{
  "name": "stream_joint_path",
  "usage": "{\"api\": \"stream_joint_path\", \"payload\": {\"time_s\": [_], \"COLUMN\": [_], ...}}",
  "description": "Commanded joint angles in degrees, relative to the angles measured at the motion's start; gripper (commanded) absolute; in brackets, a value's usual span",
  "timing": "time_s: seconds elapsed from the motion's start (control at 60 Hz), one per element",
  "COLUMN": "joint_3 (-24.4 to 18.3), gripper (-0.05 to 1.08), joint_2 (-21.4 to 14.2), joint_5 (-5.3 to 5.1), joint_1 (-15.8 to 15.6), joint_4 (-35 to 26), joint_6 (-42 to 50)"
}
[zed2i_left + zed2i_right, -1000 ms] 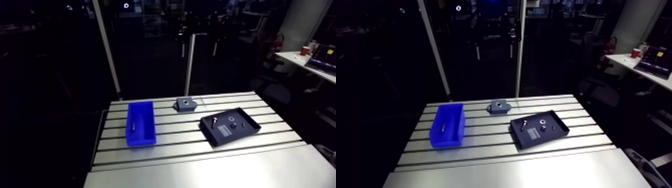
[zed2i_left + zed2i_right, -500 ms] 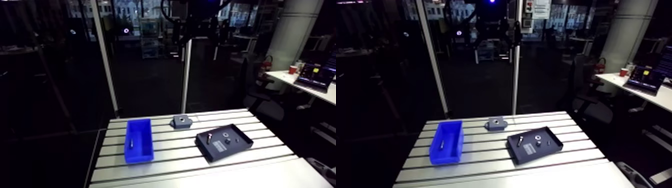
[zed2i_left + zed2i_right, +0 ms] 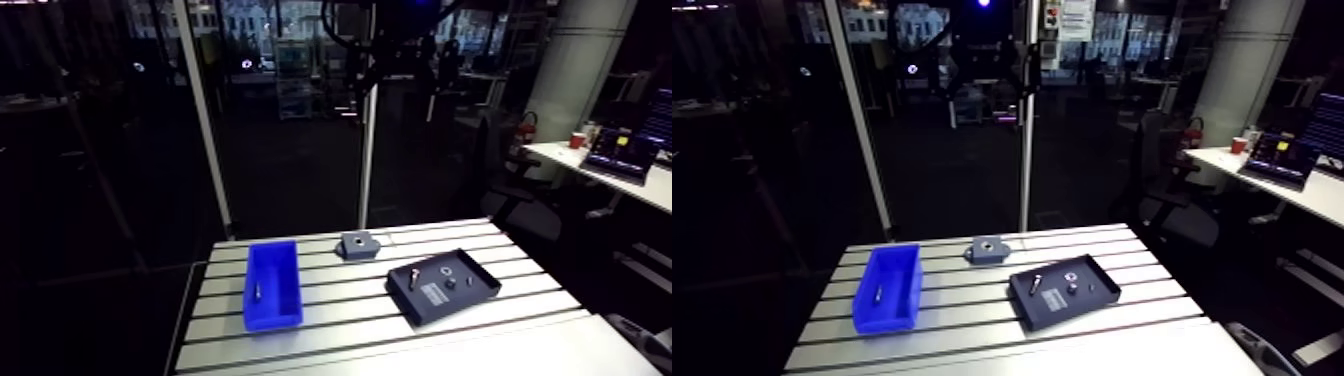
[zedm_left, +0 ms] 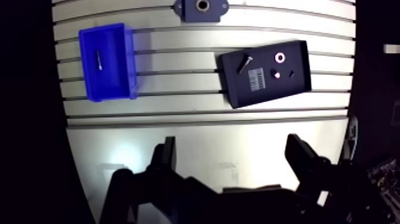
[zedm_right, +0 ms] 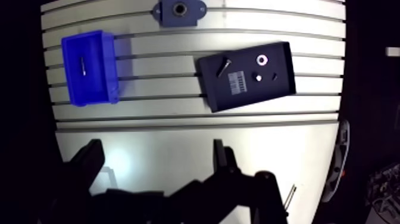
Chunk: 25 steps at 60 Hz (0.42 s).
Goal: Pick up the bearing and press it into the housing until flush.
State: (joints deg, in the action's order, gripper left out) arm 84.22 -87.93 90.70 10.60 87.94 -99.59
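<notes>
— Black two-finger gripper (image 4: 231, 144)?
— Spread wide, pinching nothing, above the slotted aluminium table (image 3: 345, 308).
— Small silver ring bearing (image 4: 279, 57)?
— Lying in the shallow black tray (image 3: 476, 286), lower right of the arm view. Grey bored housing block (image 3: 356, 243) at centre, blue plastic bin (image 3: 273, 320) lower left.

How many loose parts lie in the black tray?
4, all in the black tray: a screw at the end nearer the blue bin, a bearing ring toward the other end, and beside it a small pale piece and a dark piece. Smaller ones may escape view.
</notes>
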Motion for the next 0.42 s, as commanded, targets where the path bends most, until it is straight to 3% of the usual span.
{"api": "stream_joint_path", "payload": {"time_s": [0.017, 0.417], "joint_3": [0.4, 1.1], "gripper": [0.01, 0.01], "joint_2": [0.0, 0.0], "joint_5": [-0.04, -0.04], "joint_1": [0.2, 0.1], "joint_4": [0.2, 0.2], "joint_6": [0.1, 0.1]}}
